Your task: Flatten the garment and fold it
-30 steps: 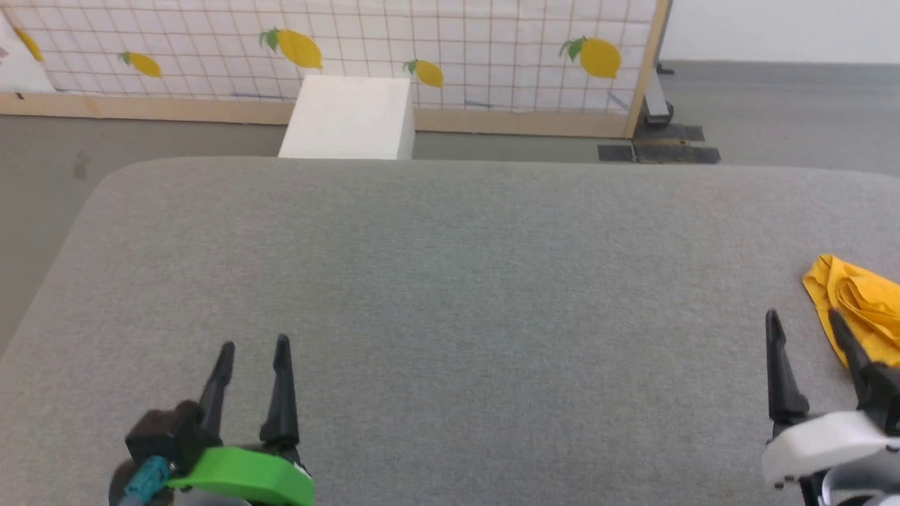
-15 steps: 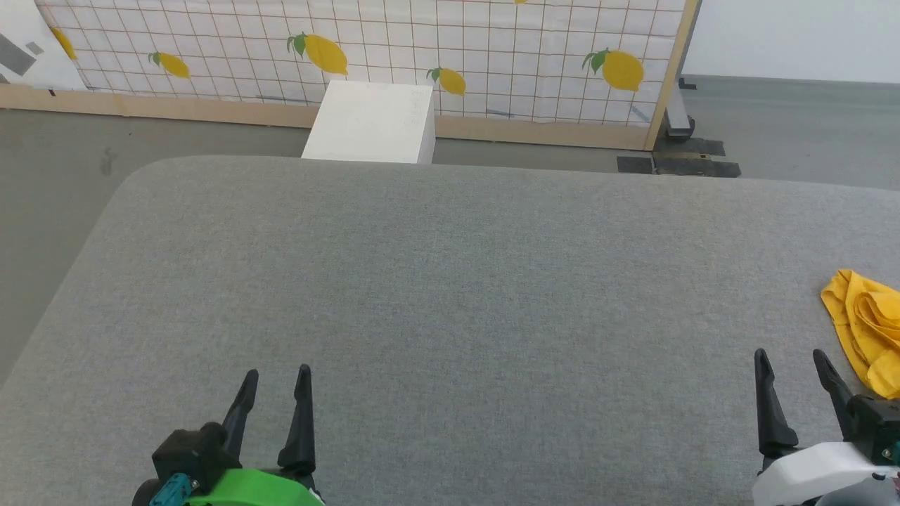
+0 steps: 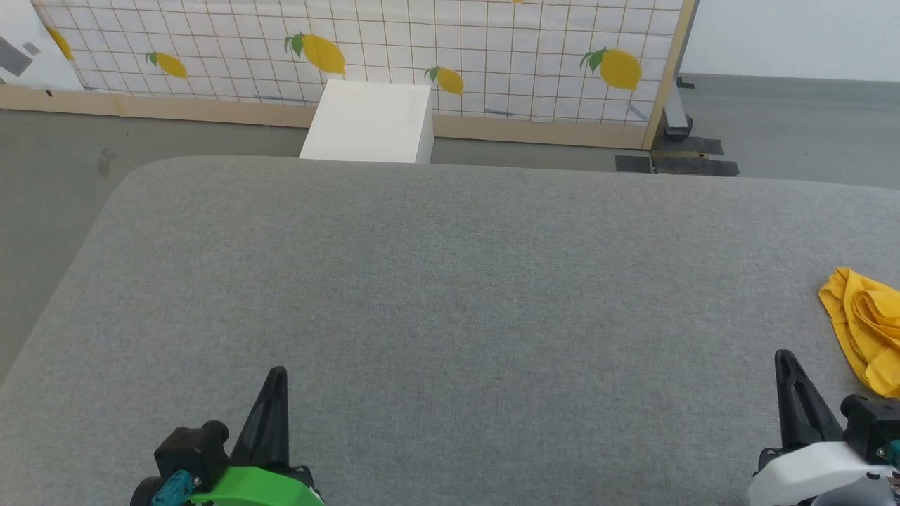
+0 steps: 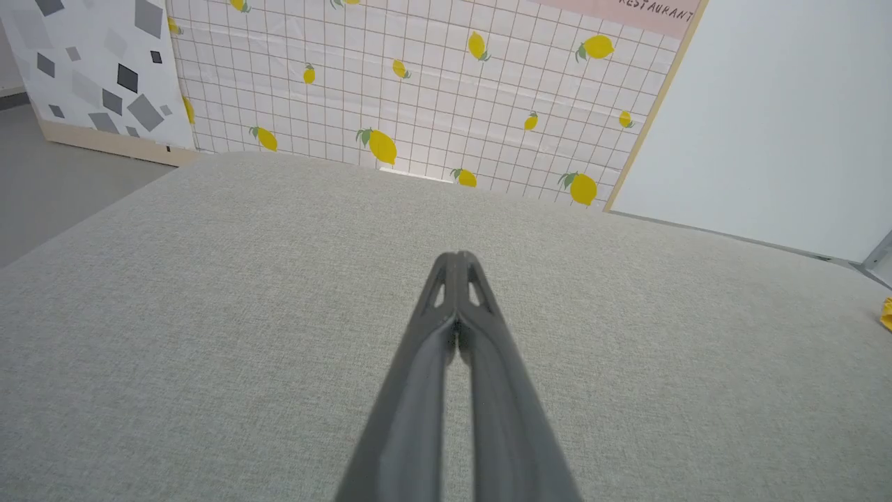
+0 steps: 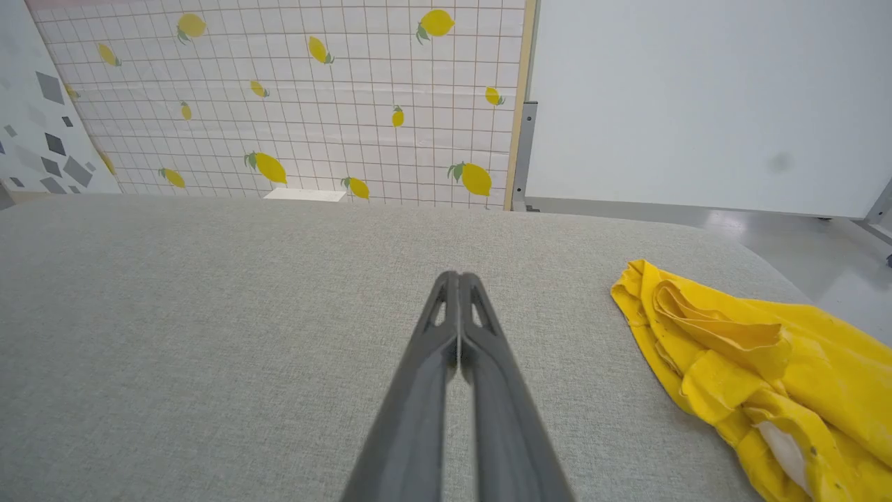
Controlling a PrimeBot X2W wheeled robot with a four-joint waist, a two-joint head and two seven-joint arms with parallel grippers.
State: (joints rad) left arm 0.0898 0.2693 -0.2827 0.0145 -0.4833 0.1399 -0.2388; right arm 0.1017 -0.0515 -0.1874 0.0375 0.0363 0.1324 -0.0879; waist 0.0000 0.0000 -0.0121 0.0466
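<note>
Yellow garment (image 3: 863, 329) lies bunched up at far R edge of grey pad (image 3: 450, 267), not flat. L gripper (image 3: 275, 376) over pad's near-L part, fingers pressed together, empty. R gripper (image 3: 785, 360) over pad's near-R part, just beside garment w/o touching, fingers together, holding nothing.

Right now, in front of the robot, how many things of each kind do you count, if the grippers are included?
Garment: 1
White box: 1
Grippers: 2 (left gripper, right gripper, both shut)
Total: 4
</note>
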